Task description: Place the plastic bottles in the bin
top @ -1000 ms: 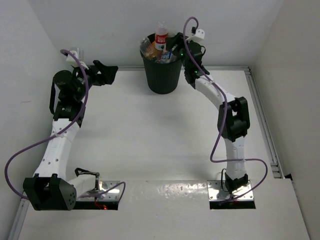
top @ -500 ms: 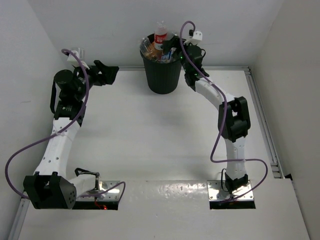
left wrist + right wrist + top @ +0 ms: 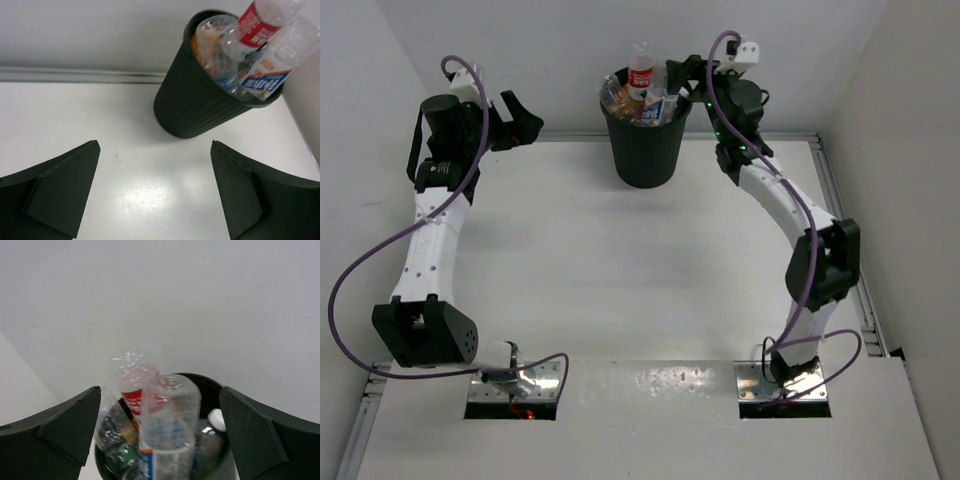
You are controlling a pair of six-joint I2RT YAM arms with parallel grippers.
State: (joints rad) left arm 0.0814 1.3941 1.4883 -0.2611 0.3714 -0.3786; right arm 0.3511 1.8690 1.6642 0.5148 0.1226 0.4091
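The bin [image 3: 642,150] is a black ribbed wastebasket at the far middle of the table, against the back wall. Several plastic bottles stick out of it: a red-labelled one [image 3: 641,72] stands tallest and a clear blue-labelled one [image 3: 167,440] leans beside it. My right gripper [image 3: 682,78] hovers open just right of the bin's rim [image 3: 210,385], holding nothing. My left gripper [image 3: 520,115] is open and empty at the far left. Its wrist view looks across bare table at the bin [image 3: 200,105] and its bottles [image 3: 262,80].
White walls close in the table at the back and on both sides. A metal rail [image 3: 845,240] runs along the table's right edge. Both arm bases sit on metal plates [image 3: 785,385] at the near edge.
My right gripper has opened and drawn back up and to the right from the bin's rim, leaving a bottle in the bin. The left arm has swung back toward the far left corner.
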